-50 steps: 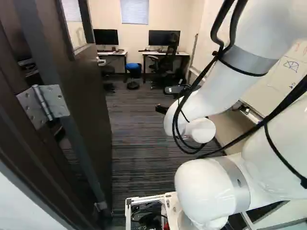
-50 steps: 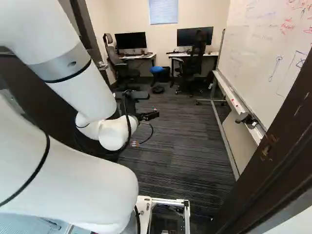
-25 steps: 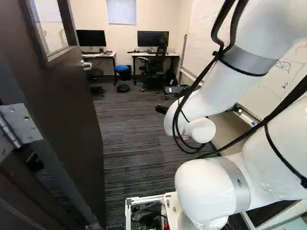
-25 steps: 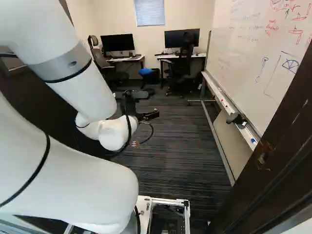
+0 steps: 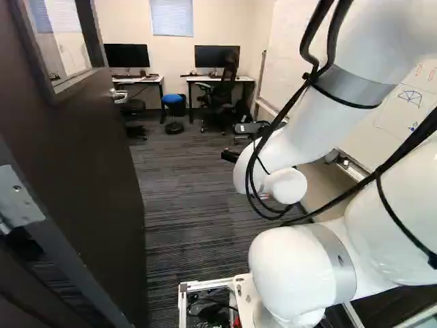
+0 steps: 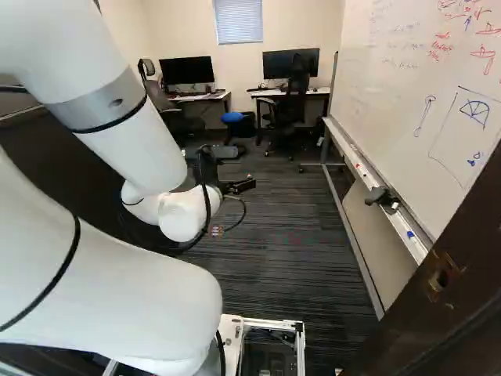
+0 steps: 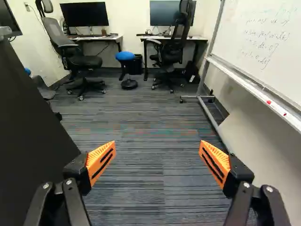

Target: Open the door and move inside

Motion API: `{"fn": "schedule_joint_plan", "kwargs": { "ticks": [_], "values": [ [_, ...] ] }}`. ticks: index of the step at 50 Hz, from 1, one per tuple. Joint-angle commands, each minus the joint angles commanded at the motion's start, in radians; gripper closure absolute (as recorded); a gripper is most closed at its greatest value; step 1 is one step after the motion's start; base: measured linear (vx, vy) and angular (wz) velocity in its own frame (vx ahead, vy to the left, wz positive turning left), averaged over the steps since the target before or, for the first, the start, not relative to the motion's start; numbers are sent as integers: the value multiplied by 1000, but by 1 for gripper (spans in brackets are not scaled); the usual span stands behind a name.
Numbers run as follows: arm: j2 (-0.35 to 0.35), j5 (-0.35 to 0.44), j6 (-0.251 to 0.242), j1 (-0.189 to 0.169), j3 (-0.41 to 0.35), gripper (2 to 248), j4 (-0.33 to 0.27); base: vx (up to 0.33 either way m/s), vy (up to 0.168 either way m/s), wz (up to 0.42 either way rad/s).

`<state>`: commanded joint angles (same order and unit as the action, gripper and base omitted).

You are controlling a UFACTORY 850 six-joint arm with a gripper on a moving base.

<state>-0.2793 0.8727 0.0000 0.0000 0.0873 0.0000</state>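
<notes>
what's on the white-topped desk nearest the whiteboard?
A dark flat monitor and small items, too small to identify, on the white-topped desk. The black high-backed chair in front hides part of the monitor and desktop.

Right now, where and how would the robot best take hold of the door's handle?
Probably by its silver lever, coming from over the carpet, open jaws above and below: it looks slim and roughly level, and juts from the door's visible face near the far edge.
</notes>
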Motion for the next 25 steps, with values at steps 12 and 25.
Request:
{"fn": "schedule_joint_plan", "kwargs": {
  "ticks": [12,25],
  "values": [
    [0,0,0,0,0,3,0,130,1,-8],
    [0,0,0,0,0,3,0,131,-1,-8]
  ]
}}
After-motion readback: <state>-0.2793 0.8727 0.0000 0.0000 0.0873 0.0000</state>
